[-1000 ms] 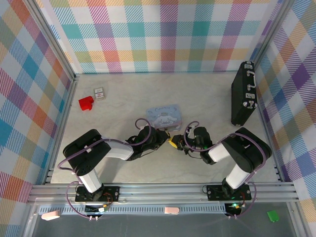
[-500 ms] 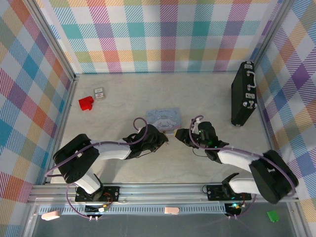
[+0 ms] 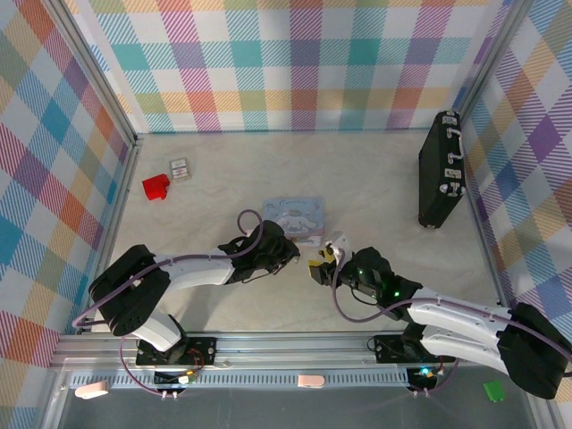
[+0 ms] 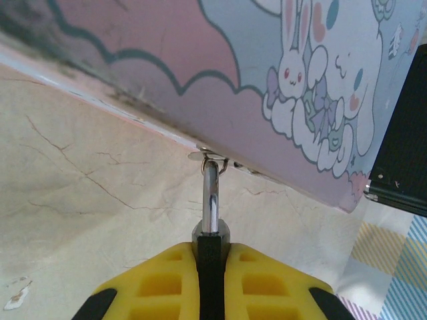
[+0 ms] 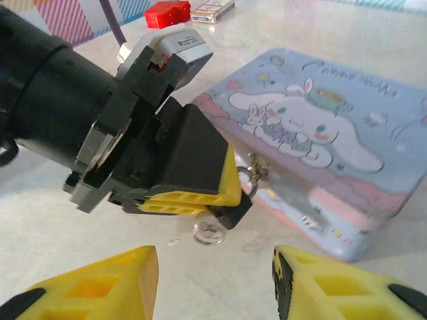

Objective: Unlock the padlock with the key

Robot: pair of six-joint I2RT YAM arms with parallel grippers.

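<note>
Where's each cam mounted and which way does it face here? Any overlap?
Top external: above and behind the bases, looking down on the pale marbled table; both arms, left hand and right hand show.
Left wrist: on the left arm, looking along its yellow fingers at the tiny black padlock they clamp, hung on the pale blue cartoon tin.
Right wrist: on the right arm, facing the left hand and tin; own yellow fingers apart at bottom.
Shared: all three show the tin.
</note>
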